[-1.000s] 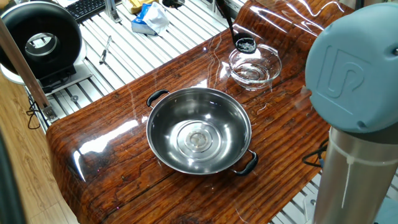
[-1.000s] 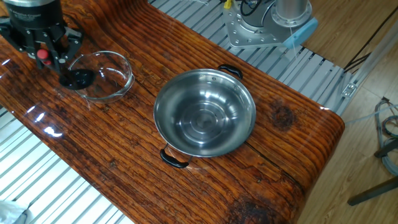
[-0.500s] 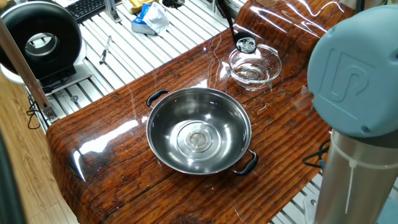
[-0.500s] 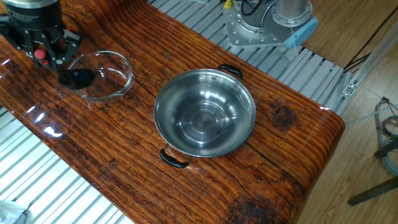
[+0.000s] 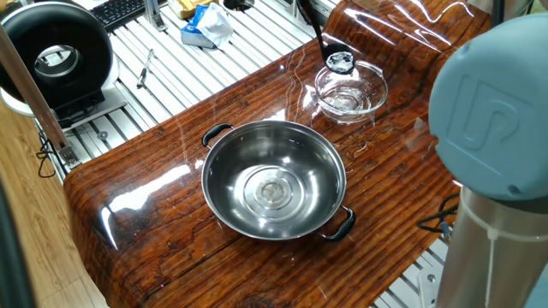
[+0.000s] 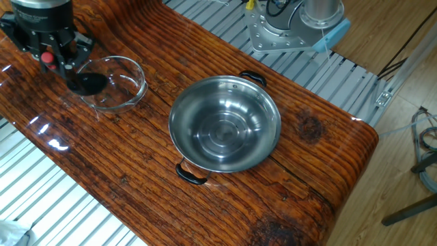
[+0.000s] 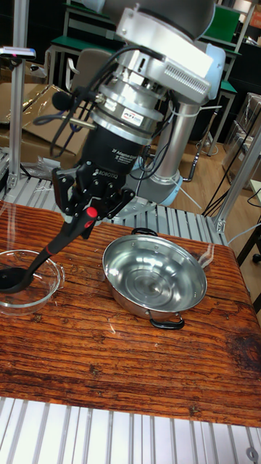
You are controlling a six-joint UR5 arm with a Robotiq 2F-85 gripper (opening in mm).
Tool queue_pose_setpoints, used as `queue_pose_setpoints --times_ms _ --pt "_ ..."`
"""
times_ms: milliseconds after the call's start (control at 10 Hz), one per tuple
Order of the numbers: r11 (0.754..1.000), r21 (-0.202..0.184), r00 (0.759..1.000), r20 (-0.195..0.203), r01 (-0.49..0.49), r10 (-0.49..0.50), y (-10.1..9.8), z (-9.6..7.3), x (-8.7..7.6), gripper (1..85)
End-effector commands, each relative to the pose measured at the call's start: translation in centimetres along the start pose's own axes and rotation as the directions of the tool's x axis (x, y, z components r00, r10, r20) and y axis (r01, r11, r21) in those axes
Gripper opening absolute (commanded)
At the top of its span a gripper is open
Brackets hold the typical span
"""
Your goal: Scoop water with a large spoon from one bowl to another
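Observation:
The large spoon [image 7: 52, 249], a black ladle, slants down from my gripper [image 7: 89, 210], which is shut on its red-marked handle end. Its scoop head [image 6: 89, 83] hangs above the small glass bowl's rim at the side nearest the gripper; in one fixed view the head [image 5: 340, 61] shows at the bowl's far rim [image 5: 378, 85]. Water glints in the bottom of the glass bowl [image 7: 52, 272]. The large steel bowl [image 5: 224, 171] with black handles stands mid-table, apart from the gripper [image 6: 54, 60]; its base shows shiny rings, and water there is hard to make out.
A grey joint of the robot's arm fills the right of one fixed view. Beyond the wooden table's [image 5: 145, 197] far edge lie a slatted metal surface, a black round device [image 5: 56, 56] and some clutter [image 5: 205, 24]. The arm's mount [image 6: 287, 27] stands behind the steel bowl [image 6: 263, 113].
The gripper has barely moved, and the ladle head is still at the glass bowl. Both bowls have stayed in place.

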State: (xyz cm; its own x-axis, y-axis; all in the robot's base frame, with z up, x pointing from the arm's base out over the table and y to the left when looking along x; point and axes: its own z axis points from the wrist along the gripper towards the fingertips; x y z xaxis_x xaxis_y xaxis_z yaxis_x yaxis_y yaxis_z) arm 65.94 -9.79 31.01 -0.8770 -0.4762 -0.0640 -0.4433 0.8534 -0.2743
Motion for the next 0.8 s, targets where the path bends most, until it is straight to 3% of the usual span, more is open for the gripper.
queue_pose_setpoints --times_ms 0,400,700 --pt "0.999 0.021 1.000 0.007 -0.030 0.030 1.03 -0.51 0.01 1.0" --pt "0.998 0.039 0.999 0.006 -0.042 0.042 1.15 -0.45 0.35 1.0" --pt "0.996 0.073 0.999 0.004 -0.055 0.055 0.80 -0.25 0.54 1.0"
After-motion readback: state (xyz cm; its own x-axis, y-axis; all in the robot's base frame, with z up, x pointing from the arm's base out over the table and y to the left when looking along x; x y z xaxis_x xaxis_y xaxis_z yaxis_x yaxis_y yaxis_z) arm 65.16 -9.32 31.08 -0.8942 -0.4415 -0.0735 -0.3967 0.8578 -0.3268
